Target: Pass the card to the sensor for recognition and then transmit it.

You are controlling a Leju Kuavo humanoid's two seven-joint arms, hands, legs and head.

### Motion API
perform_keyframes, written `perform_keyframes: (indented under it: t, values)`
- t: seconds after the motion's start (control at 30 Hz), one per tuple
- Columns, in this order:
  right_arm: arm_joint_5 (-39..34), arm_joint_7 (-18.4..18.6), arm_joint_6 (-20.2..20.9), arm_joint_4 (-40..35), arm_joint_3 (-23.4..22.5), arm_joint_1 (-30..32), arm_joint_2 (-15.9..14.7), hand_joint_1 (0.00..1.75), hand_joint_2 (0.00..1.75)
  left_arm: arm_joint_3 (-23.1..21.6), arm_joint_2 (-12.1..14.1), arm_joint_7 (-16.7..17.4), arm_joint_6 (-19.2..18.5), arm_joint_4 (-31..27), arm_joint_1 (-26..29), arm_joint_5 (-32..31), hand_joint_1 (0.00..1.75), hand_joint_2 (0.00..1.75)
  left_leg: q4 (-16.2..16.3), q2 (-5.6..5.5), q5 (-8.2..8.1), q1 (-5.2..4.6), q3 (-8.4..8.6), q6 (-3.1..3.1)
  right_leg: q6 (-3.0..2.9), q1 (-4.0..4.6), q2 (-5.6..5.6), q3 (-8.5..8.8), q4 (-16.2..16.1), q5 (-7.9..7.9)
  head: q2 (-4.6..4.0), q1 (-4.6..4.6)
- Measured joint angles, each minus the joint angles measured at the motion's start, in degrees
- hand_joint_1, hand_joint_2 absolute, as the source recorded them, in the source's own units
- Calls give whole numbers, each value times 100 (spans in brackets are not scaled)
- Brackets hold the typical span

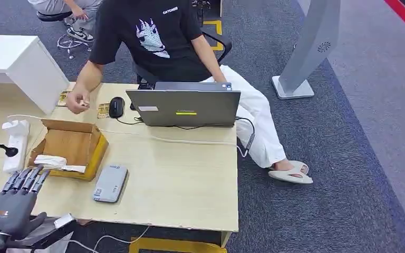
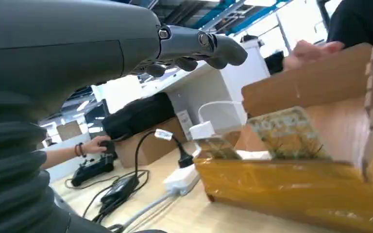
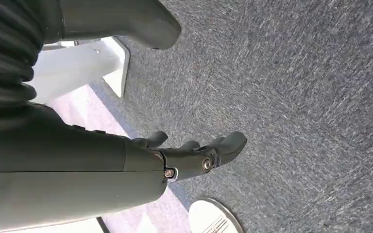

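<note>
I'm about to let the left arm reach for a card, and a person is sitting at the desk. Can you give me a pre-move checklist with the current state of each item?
1. Left hand empty, fingers spread: ok.
2. Path to the cardboard box: ok; the hand hovers at the desk's near edge, just short of the box, nothing between them.
3. Card in the box: cannot tell; white paper and a patterned sheet lie inside, no card is identifiable.
4. Grey sensor unobstructed, right of the box: ok.
5. Person's hand out of the way: not ok; it is over the desk just behind the box.
6. Right hand empty, above carpet: ok.
</note>
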Motion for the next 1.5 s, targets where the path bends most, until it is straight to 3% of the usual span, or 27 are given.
perform_keyframes:
  t: [0.13, 0.4, 0.53, 0.6, 0.67, 0.77, 0.9, 0.97, 1.07, 1.33, 1.5]
  values:
    - [0, -4, 77, -68, -29, 6, 0, 0, 175, -193, -22, 416, 50, 22, -132, 4, 0, 175, 0, 1, 0, -1, 1, 0, 0, -1, 2, 1, 0, 0, 0, -2]
    - [0, -39, 127, -164, -81, 11, 4, 0, 175, -509, 26, 641, 103, 39, -149, 98, 0, 175, 0, 6, -1, 0, -1, -1, 0, -1, 6, 1, 1, 0, 0, 0]
    - [0, 35, 201, -177, -94, 12, 9, 0, 175, -339, 44, 356, 138, 37, -6, 301, 0, 175, 0, 2, -1, 3, -5, -2, -4, 0, 4, 0, 1, -3, 0, 0]
    - [0, 35, 166, -177, -96, 12, 11, 0, 175, -10, 20, 123, 138, 37, 6, 163, 0, 175, 0, 2, -1, 5, -8, -2, -4, 2, 4, -1, 1, -3, 0, -2]
    - [0, 31, 120, -171, -99, 12, 11, 0, 175, 313, -2, 128, 129, 37, 14, 46, 0, 175, 0, 3, -2, 6, -5, -2, -5, 6, 5, -2, 1, -4, 0, -4]
    - [0, 20, 53, -144, -96, 10, 9, 0, 175, 564, 83, 795, 112, 92, 39, -2, 0, 175, 0, -1, -1, 7, -6, -3, -5, 8, -4, -3, 1, -4, 0, 0]
    - [0, -114, -68, -94, -96, -8, 7, 0, 175, 540, 302, 1989, -28, 287, 43, -33, 0, 175, 0, -3, 1, 9, -6, -6, -6, 10, -5, -1, 1, -4, 0, -2]
    - [0, -157, -109, -70, -96, -10, 0, 0, 175, 476, 435, 2364, -79, 391, 38, -35, 0, 175, 0, -3, 2, 9, -4, -6, -6, 10, -6, 0, 2, -4, 0, -2]
    - [0, -155, -116, -53, -96, -18, -4, 0, 175, 389, 546, 2547, -131, 474, 38, -42, 0, 175, 0, -3, 3, 9, -5, -6, -6, 10, -5, 1, 2, -4, 0, -2]
    - [0, -153, -120, -13, -96, -29, -7, 0, 175, 297, 693, 2606, -142, 599, 38, -42, 0, 175, 0, -2, 3, 8, -5, -7, -6, 9, -4, 0, 1, -3, 0, -2]
    - [0, -41, -98, 17, -94, -72, -28, 0, 175, 142, 835, 2995, -256, 634, 37, -42, 0, 175, 0, -2, 3, 9, -3, -7, -6, 10, -4, -1, 1, -3, 0, -4]
